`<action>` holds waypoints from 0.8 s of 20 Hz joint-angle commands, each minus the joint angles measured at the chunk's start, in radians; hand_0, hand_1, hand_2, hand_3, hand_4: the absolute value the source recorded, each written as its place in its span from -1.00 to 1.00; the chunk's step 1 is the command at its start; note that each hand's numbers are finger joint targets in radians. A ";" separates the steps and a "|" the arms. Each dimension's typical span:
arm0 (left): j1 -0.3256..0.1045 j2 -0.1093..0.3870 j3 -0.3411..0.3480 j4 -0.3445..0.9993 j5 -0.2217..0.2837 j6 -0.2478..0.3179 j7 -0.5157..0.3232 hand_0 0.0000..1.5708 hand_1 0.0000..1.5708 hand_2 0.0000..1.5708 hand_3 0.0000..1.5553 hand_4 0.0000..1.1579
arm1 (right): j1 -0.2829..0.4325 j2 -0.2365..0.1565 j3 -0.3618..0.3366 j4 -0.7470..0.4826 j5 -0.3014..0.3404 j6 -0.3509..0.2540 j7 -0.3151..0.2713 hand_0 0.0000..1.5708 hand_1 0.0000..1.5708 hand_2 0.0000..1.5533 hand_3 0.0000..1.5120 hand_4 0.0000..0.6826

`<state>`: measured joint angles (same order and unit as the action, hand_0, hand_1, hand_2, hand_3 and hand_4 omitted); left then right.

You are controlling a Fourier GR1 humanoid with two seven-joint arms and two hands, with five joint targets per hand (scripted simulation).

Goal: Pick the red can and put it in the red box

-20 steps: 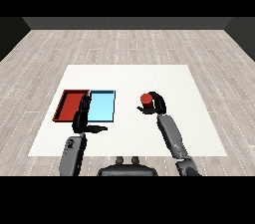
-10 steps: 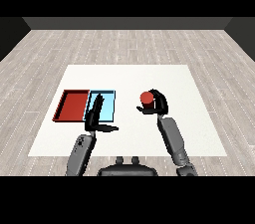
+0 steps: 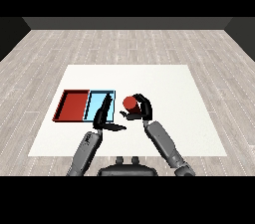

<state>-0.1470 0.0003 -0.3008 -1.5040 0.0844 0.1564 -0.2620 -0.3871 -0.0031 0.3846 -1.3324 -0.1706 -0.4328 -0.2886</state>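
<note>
Red can (image 3: 129,102): held in the right hand (image 3: 141,110), whose fingers curl round it, just right of the light blue tray (image 3: 94,104) and above the white table (image 3: 164,83); contact with the table cannot be determined. Red tray (image 3: 73,104): lies beyond the blue one, touching its left side. Left hand (image 3: 103,116): fingers straight and spread, thumb pointing right, positioned over the blue tray's near right part, between can and red tray.

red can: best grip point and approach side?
Grip the red can round its side wall, coming from the robot's right. It looks tilted, and the right hand already curls round that side; the left hand, fingers straight, and both trays lie to its left.
</note>
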 commanded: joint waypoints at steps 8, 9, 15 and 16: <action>-0.149 0.000 -0.091 0.228 0.110 0.085 -0.016 -1.00 -1.00 -1.00 -1.00 -1.00 | 0.015 0.003 0.082 -0.001 -0.022 -0.076 -0.050 0.86 0.86 0.87 0.83 0.85; -0.110 0.000 -0.067 0.194 0.099 0.054 -0.027 -1.00 -1.00 -1.00 -1.00 -1.00 | 0.006 0.003 0.040 -0.045 -0.001 -0.025 0.025 0.86 0.86 0.86 0.82 0.86; -0.141 0.000 -0.089 0.278 0.134 0.043 -0.073 -1.00 -1.00 -1.00 -1.00 -1.00 | 0.015 0.003 0.059 0.017 -0.038 -0.020 -0.060 0.85 0.85 0.85 0.83 0.87; -0.121 0.000 -0.062 0.293 0.132 0.023 -0.089 -1.00 -1.00 -1.00 -1.00 -1.00 | -0.059 0.003 0.054 0.014 -0.047 -0.052 0.007 0.85 0.85 0.85 0.82 0.88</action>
<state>-0.2549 0.0001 -0.3723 -1.2691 0.1973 0.1912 -0.3265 -0.4099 -0.0006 0.4563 -1.3364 -0.2064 -0.4925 -0.2947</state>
